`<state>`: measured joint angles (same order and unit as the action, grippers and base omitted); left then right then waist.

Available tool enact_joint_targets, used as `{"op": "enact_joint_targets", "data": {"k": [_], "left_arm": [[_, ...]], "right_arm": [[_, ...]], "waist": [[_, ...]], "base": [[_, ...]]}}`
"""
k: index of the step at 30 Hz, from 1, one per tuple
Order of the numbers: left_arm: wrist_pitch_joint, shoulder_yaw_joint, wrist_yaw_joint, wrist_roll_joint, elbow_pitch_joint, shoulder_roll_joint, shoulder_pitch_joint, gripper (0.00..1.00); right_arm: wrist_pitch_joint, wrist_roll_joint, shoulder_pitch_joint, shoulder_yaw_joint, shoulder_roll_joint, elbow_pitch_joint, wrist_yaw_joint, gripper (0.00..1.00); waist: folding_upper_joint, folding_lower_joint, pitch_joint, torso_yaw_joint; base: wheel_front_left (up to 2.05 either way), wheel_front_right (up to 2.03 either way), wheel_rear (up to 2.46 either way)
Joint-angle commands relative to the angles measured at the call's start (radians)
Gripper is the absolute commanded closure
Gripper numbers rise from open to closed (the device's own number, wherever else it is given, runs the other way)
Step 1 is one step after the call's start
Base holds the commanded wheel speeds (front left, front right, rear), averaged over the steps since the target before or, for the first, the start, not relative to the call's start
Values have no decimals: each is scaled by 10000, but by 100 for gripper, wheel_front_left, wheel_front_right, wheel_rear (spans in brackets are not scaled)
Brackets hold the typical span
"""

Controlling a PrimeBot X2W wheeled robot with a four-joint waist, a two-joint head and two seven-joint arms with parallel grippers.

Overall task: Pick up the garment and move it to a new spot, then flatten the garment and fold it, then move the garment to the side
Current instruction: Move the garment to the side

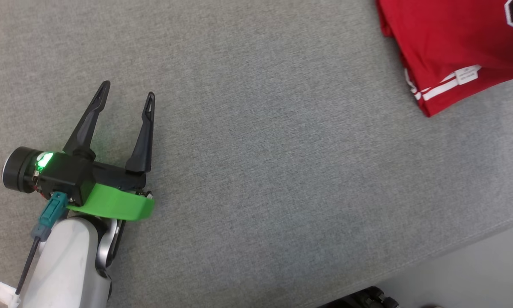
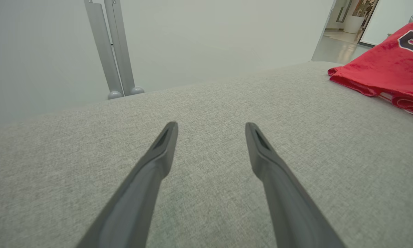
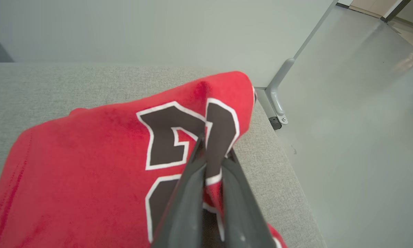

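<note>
The garment (image 1: pixel 453 38) is untouched by the left pincer (image 1: pixel 128 89), held apart over the worktop (image 1: pixel 282 171) at near left. At far right it lies folded, a raised fold clamped by the right pincer (image 3: pixel 215 148). Soft, light and limp, it is judged best taken through all layers.

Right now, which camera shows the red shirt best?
The right wrist view: the red shirt lies close, lettering clear, the right gripper shut on a fold. The head view catches its striped corner at upper right; the left wrist view its edge at far right.
</note>
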<state>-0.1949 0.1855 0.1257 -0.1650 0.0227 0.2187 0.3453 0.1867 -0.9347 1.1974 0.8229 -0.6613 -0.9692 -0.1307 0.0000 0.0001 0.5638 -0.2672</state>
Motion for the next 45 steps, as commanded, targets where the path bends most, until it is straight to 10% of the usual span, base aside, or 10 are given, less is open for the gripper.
{"op": "enact_joint_targets", "data": {"k": [1, 7, 9, 10, 19, 31, 45], "left_arm": [[25, 2, -49, 88, -66, 95, 230, 0], [20, 75, -97, 60, -79, 97, 280, 0], [-14, 89, -98, 25, -21, 93, 292, 0], [-33, 95, -106, 5, 19, 80, 297, 0], [-354, 67, -218, -243, 431, -116, 64, 0], [-708, -875, -639, -796, 802, -273, -1101, 0], [-710, -1820, -734, -891, 352, -689, -2950, 0]], "right_arm": [[45, 58, 250, 98, -116, -203, -2, 100], [174, 422, 730, 524, -218, -1146, 0, 95], [333, 529, 873, 514, -160, -1538, 0, 50], [382, 559, 903, 506, -111, -1720, 0, 0], [796, 1409, 1337, 169, 234, -2804, 0, 0], [784, 3460, -969, -2501, 536, 1311, 0, 0], [786, 4358, -5671, -4904, 2452, 5326, 0, 0]], "waist": [[0, -1, 351, 249], [0, -1, 476, 397], [0, -1, 465, 436], [0, -1, 441, 451], [0, -1, -397, 588], [0, -1, -2747, 1137], [0, -1, -4844, 1702]], "base": [[0, 0, 0], [0, 0, 0], [0, 0, 0], [0, 0, 0], [0, 0, 0], [0, 0, 0], [0, 0, 0]]}}
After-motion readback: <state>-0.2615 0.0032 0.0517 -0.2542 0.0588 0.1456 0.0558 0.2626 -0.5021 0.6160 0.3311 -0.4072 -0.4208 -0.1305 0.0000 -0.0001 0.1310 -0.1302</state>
